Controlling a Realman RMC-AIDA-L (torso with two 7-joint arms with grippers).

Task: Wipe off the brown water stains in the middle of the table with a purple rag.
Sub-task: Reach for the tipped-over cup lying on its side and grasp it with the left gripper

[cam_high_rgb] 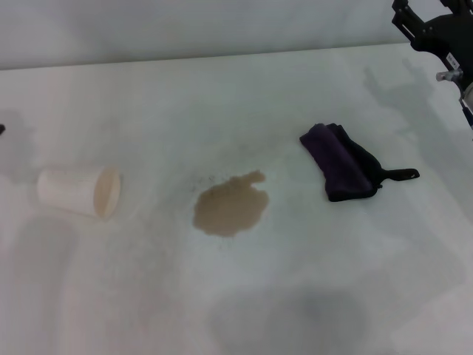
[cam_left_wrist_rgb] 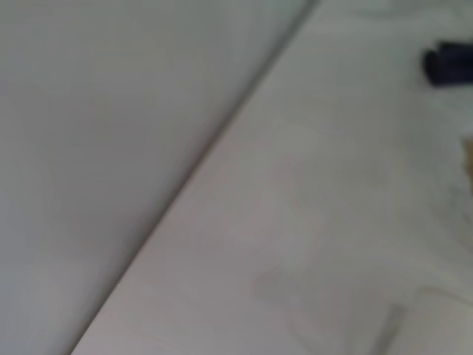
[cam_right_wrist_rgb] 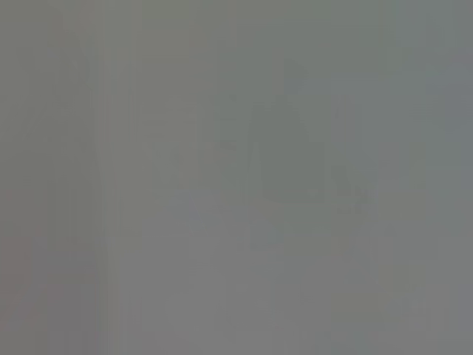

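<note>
The brown water stains (cam_high_rgb: 230,207) form one tan puddle with a small lobe in the middle of the white table (cam_high_rgb: 244,103). The purple rag (cam_high_rgb: 341,170) lies bunched to the puddle's right, apart from it, with a thin black strip pointing right. It shows as a dark blob in the left wrist view (cam_left_wrist_rgb: 447,63). My right gripper (cam_high_rgb: 432,33) hangs high at the far right corner, well beyond the rag and off the table. My left gripper is out of view. The right wrist view shows only blank grey.
A white paper cup (cam_high_rgb: 80,192) lies on its side at the left of the table, its mouth toward the puddle. The table's far edge meets a pale wall (cam_high_rgb: 222,26). Grey shadow patches lie near the front of the table.
</note>
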